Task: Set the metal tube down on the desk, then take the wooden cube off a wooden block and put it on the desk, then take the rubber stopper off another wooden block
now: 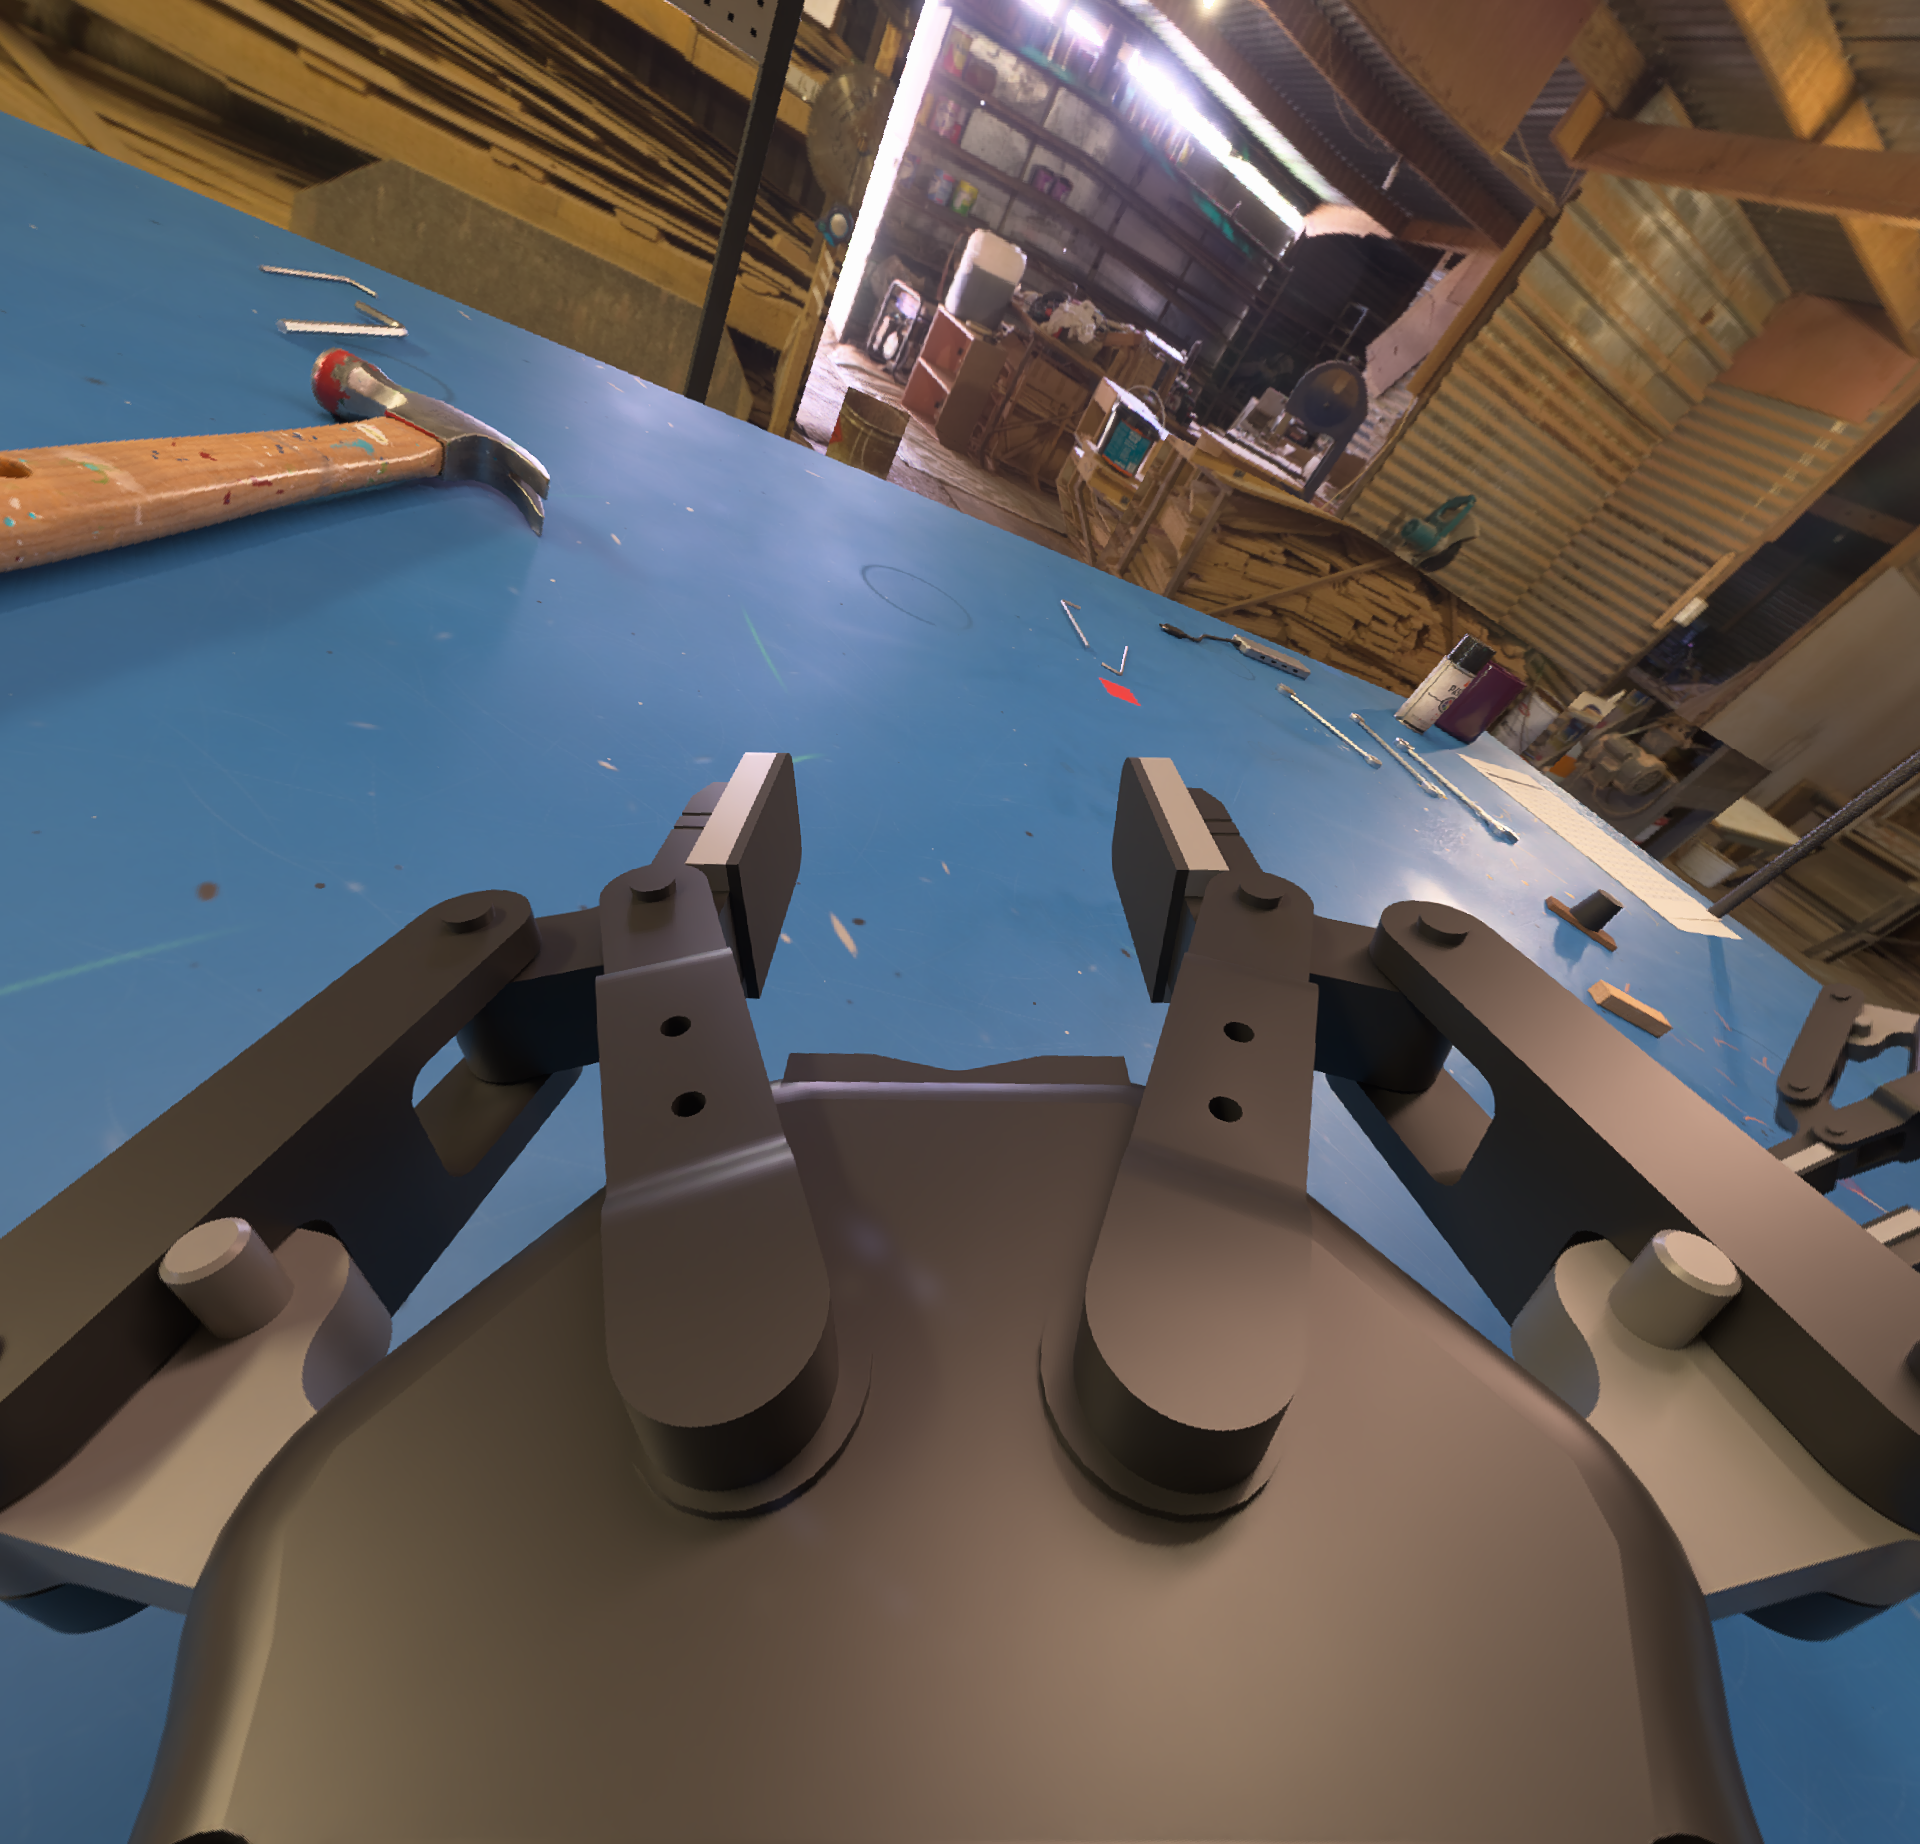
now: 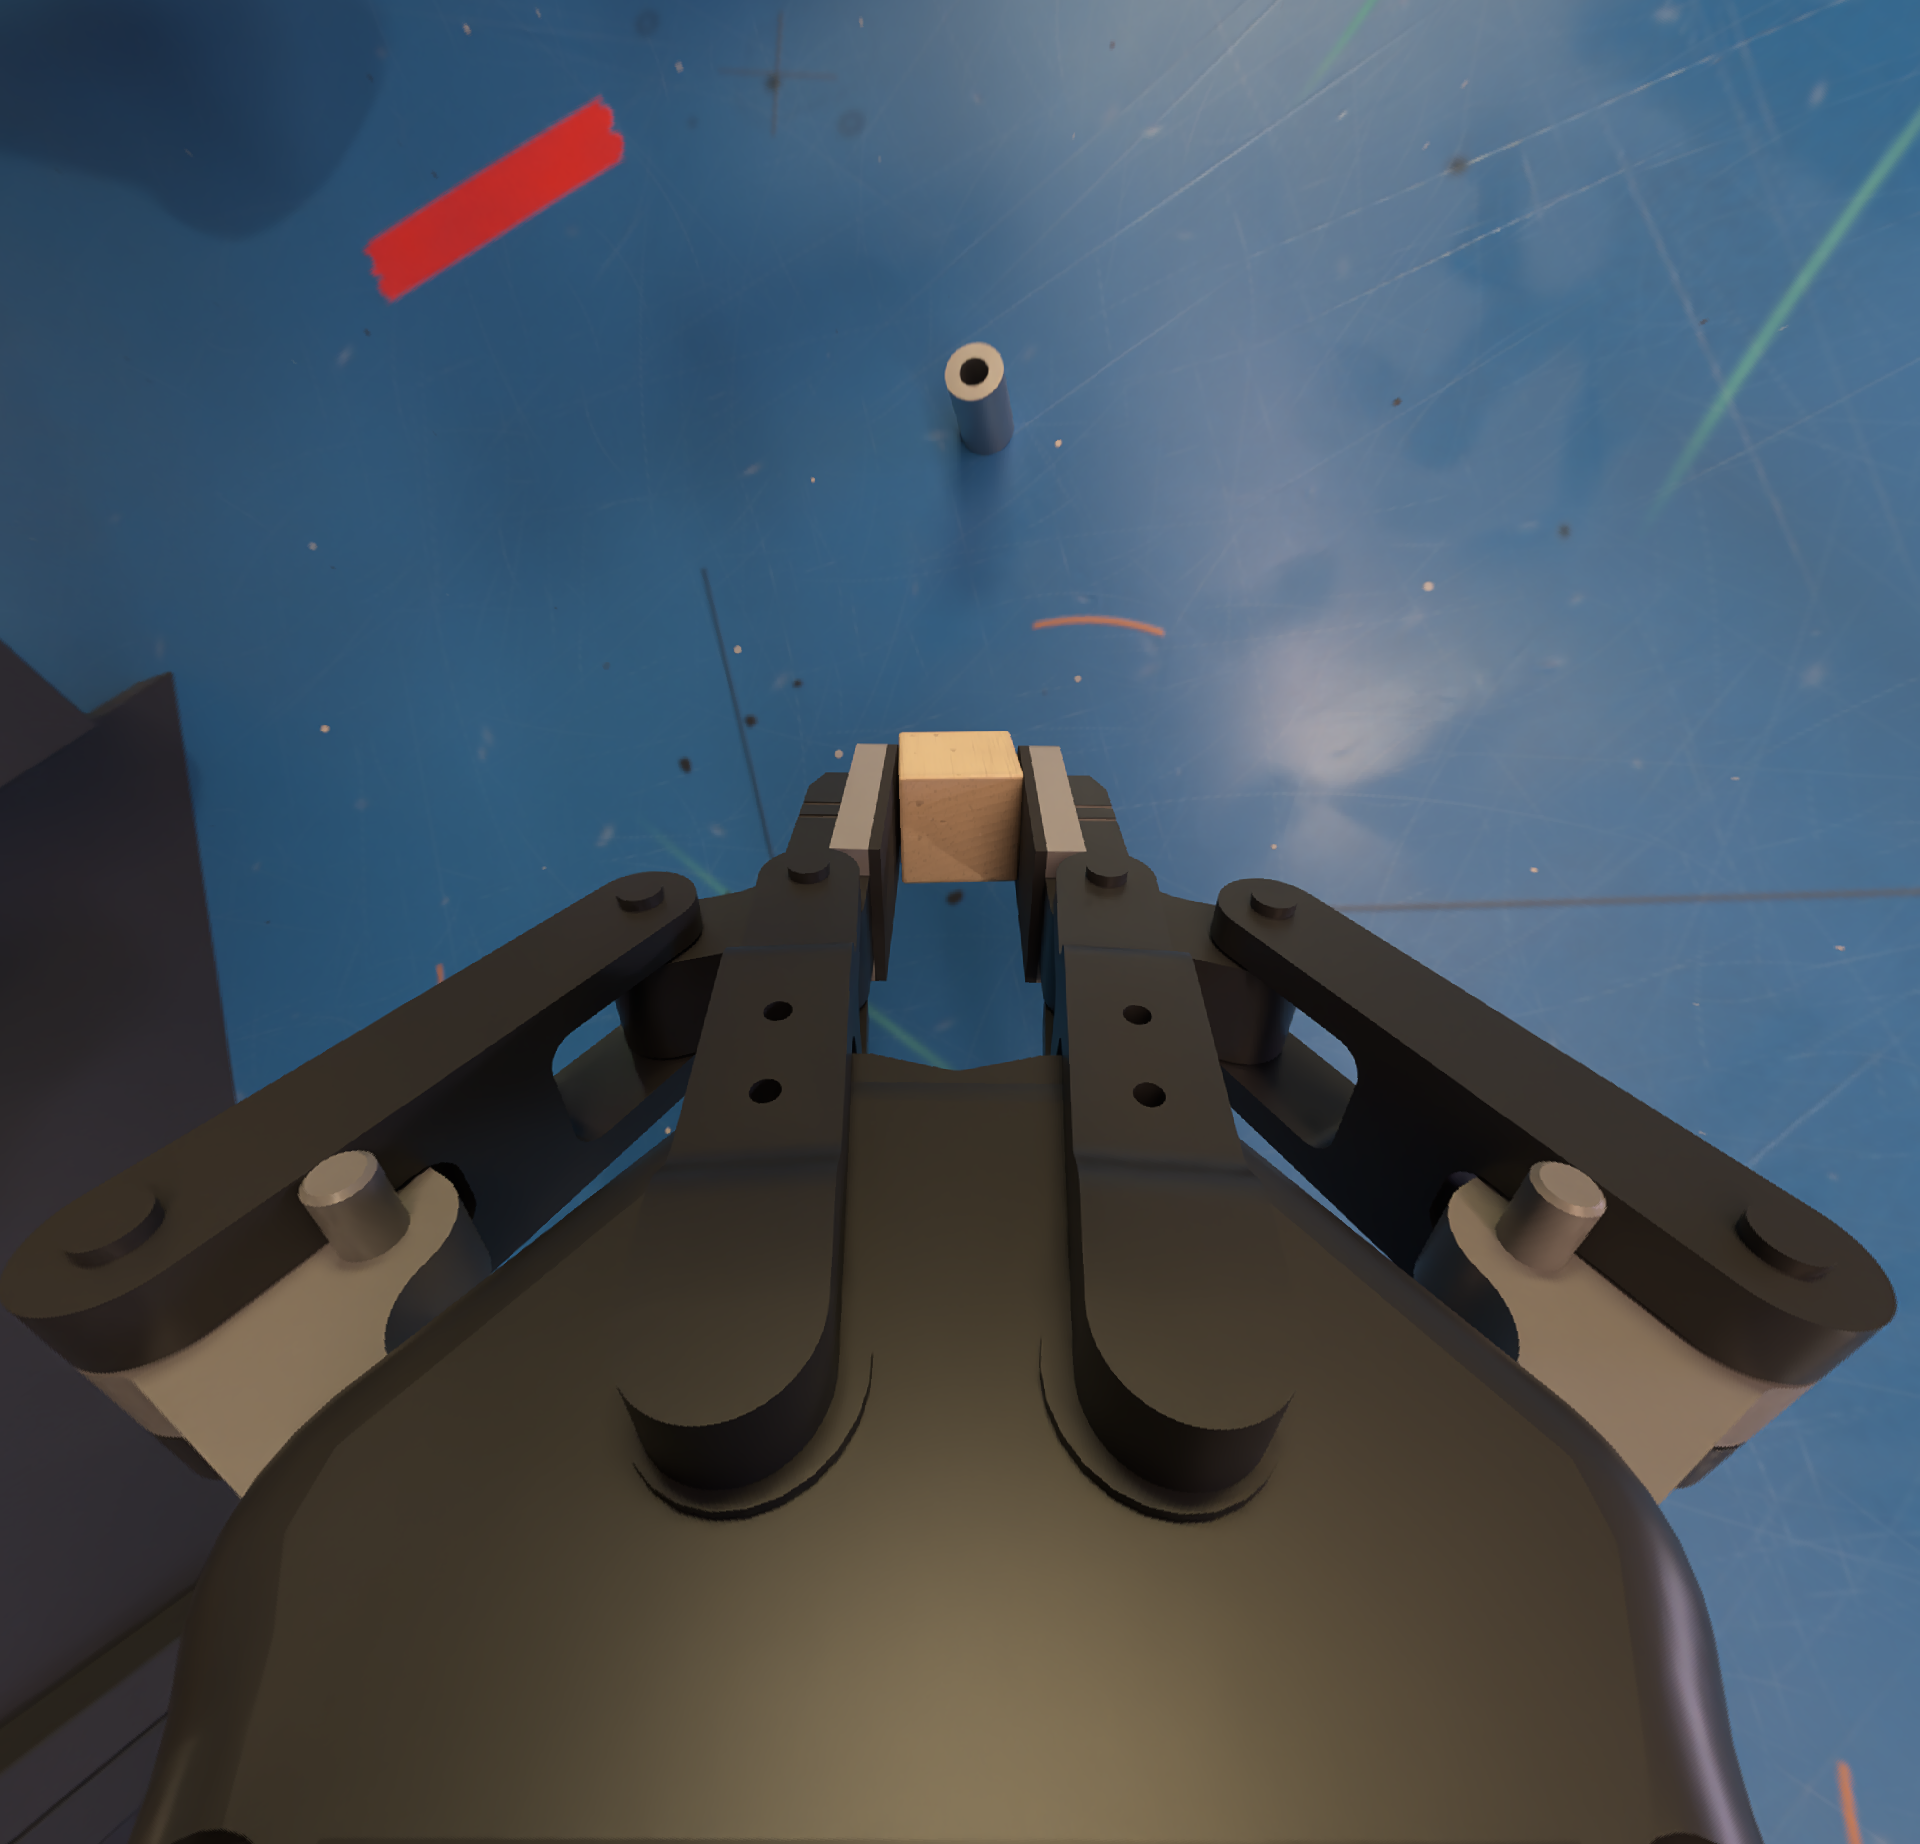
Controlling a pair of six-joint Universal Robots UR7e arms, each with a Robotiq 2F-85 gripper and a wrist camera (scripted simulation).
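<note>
While the wooden cube is clamped between the right gripper pads above the desk, the upright metal tube is seen ahead; the left gripper is held wide, empty.

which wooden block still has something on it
The farther block, with the dark stopper standing on it. The nearer block lies bare.

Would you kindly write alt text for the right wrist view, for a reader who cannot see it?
The right hand grips a small pale wooden cube between its fingers above a scratched blue desk. Beyond it, a short grey metal tube stands upright on the desk, with a strip of red tape farther left.
</note>
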